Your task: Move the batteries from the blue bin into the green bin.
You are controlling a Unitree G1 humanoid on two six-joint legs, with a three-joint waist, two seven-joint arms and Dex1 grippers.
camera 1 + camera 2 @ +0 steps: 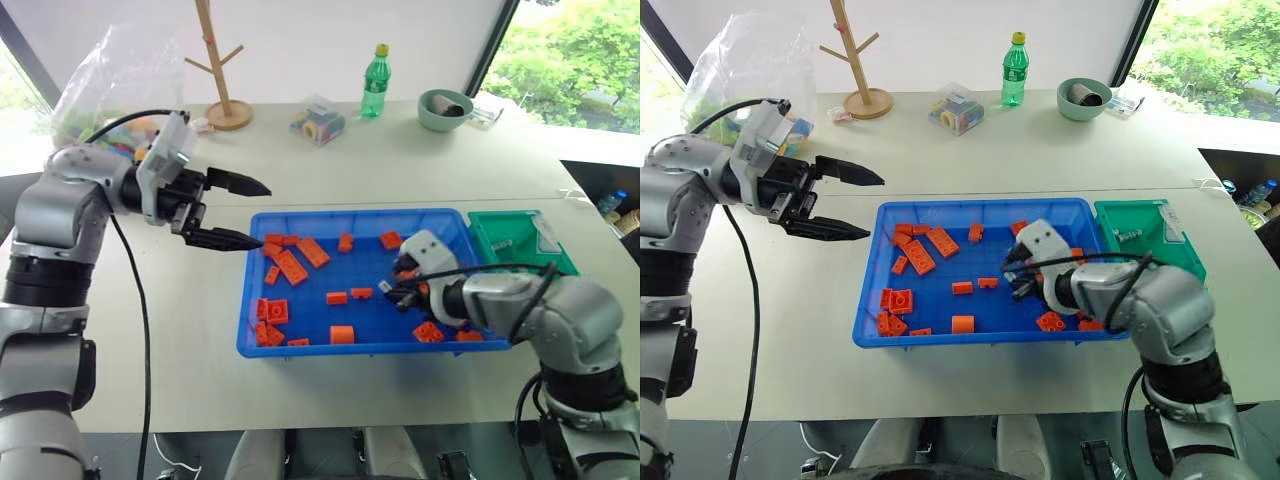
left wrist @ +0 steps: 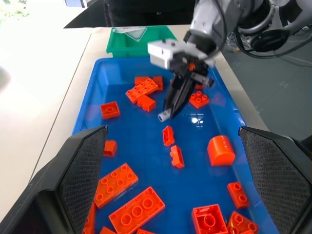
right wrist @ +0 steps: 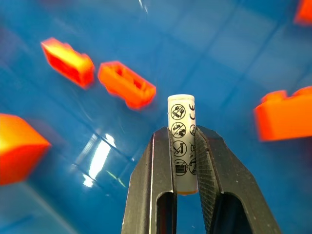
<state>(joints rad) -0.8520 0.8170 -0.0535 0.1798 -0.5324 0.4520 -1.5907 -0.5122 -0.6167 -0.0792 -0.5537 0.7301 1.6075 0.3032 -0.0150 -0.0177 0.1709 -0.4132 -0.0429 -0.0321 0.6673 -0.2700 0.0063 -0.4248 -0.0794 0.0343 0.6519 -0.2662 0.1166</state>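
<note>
Carrying stage: right gripper (image 3: 183,161), jaws clamped on a battery (image 3: 182,141), should clear the blue bin (image 1: 300,345) rim before reaching the green bin (image 1: 520,240); left gripper (image 1: 240,210) jaws apart.

This looks like a robotics lab or test room set up in an office-like space. Plain white tables (image 1: 400,165) stand by a big window (image 1: 575,55) with trees outside, and cables trail off the table edges. The tabletop holds staged practice props rather than working tools: a blue bin (image 1: 300,345) of orange building bricks (image 1: 292,267), a green bin (image 1: 520,240), a small wooden peg tree (image 1: 222,70), a green bottle (image 1: 375,82), a bowl (image 1: 444,110) and a clear bag of toys (image 1: 115,85).
</note>
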